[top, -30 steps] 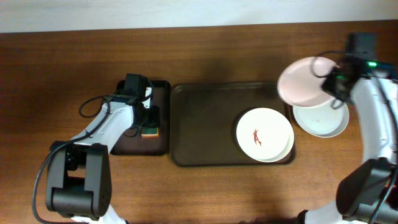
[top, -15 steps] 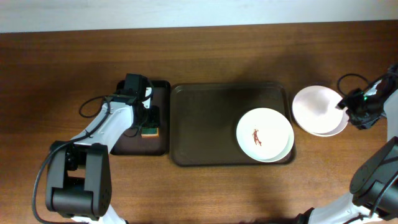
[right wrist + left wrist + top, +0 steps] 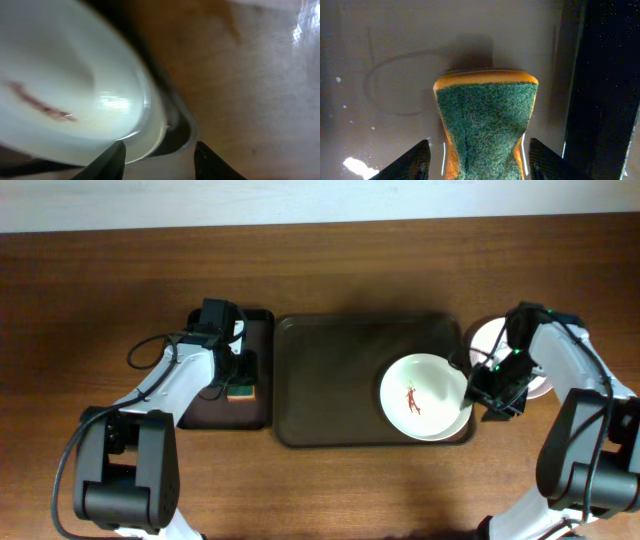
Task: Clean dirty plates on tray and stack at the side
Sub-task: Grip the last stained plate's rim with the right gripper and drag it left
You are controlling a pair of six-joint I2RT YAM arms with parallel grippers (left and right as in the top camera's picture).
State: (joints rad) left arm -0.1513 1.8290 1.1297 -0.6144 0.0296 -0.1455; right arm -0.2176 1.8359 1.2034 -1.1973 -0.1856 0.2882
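A white plate with a red sauce streak [image 3: 420, 395] lies on top of another white plate at the right end of the dark brown tray [image 3: 330, 380]. In the right wrist view the streaked plate [image 3: 65, 90] fills the left and the tray's corner [image 3: 180, 132] shows beside it. My right gripper [image 3: 490, 400] [image 3: 160, 162] is open and empty, low over the tray's right rim next to the plates. A plain white plate [image 3: 482, 340] lies on the table right of the tray, mostly hidden by my right arm. My left gripper [image 3: 240, 370] [image 3: 482, 165] is open around a sponge.
The green and orange sponge [image 3: 485, 125] [image 3: 241, 391] lies in the small black tray [image 3: 205, 415] left of the brown tray. A small gap shows between the sponge and each left finger. Bare wooden table lies all around.
My right gripper set its white plate down on the plate at the side, let go, and moved left and back to the tray's right rim. The left arm has not moved.
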